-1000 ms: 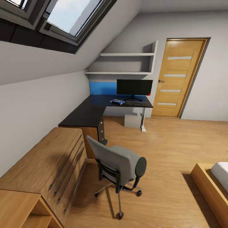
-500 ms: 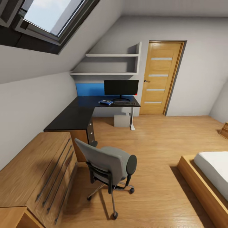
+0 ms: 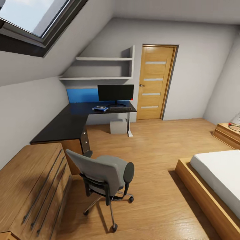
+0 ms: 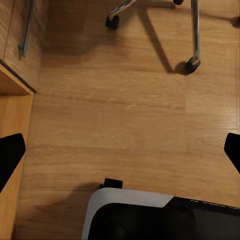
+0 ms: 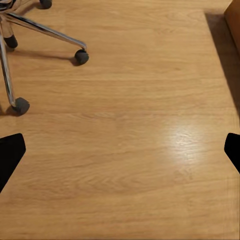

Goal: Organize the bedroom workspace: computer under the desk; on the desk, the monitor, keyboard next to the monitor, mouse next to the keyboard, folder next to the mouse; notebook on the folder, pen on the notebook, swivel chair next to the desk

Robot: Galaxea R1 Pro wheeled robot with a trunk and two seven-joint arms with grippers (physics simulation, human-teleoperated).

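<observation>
Bedroom floor [image 3: 160, 150] of light wood carries the swivel chair [image 3: 103, 173], which stands near the drawer unit end of the L-shaped tabletop [image 3: 66, 123] and beside a light-wood dresser [image 3: 30, 186]. At the tabletop's far edge, against the blue back panel, stands the monitor [image 3: 115, 92]. The keyboard [image 3: 120, 108] lies in front of it, and the folder [image 3: 100, 108] lies just beside the keyboard with something small and pale on top; the notebook and pen cannot be told apart there. The computer [image 3: 118, 126] sits on the floor under the tabletop, by a white leg. A door [image 3: 154, 82] and a bed [image 3: 216, 176] are also in sight. The left tool [image 4: 120, 155] and the right tool [image 5: 120, 152] both hang spread wide over the floor, holding nothing, chair casters ahead of them.
</observation>
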